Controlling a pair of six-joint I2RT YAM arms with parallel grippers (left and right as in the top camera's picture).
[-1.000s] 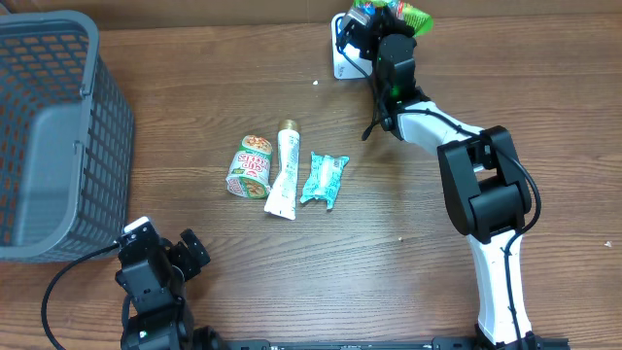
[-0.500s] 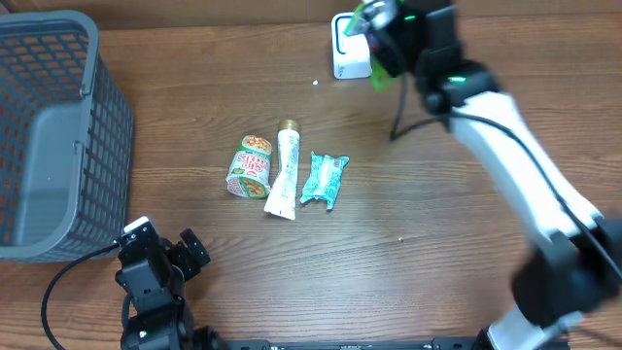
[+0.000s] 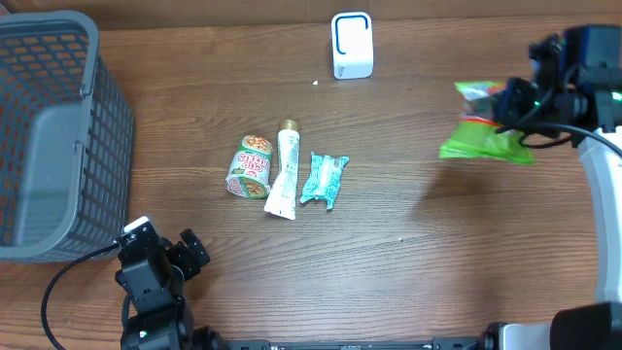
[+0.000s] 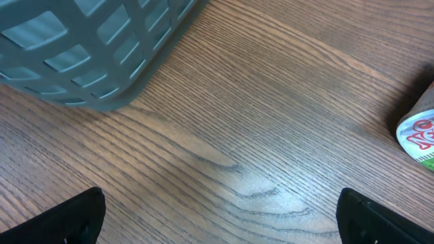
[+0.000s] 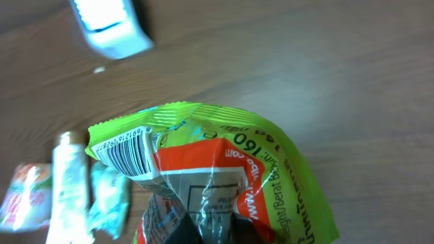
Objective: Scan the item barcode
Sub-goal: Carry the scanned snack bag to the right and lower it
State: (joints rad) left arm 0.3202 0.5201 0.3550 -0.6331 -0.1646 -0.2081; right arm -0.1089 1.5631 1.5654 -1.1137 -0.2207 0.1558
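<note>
A green and orange snack bag (image 3: 486,122) hangs above the table's right side, with my right gripper (image 3: 517,102) shut on it. In the right wrist view the bag (image 5: 224,156) fills the lower middle, its barcode (image 5: 122,152) showing on the upper left corner, and my gripper (image 5: 224,230) pinches its lower part. The white scanner (image 3: 352,45) stands at the far middle edge, well left of the bag, and appears blurred as the scanner (image 5: 108,24) at the top left. My left gripper (image 3: 167,243) rests open at the near left over bare wood (image 4: 220,224).
A grey basket (image 3: 58,136) fills the left side, its corner (image 4: 102,47) close ahead of the left gripper. A cup noodle (image 3: 250,166), a white tube (image 3: 283,170) and a teal packet (image 3: 324,179) lie side by side mid-table. The cup's rim (image 4: 420,132) shows at right.
My right arm has swung from the scanner at the far edge out to the right, carrying the snack bag with it. The left arm has not moved.
</note>
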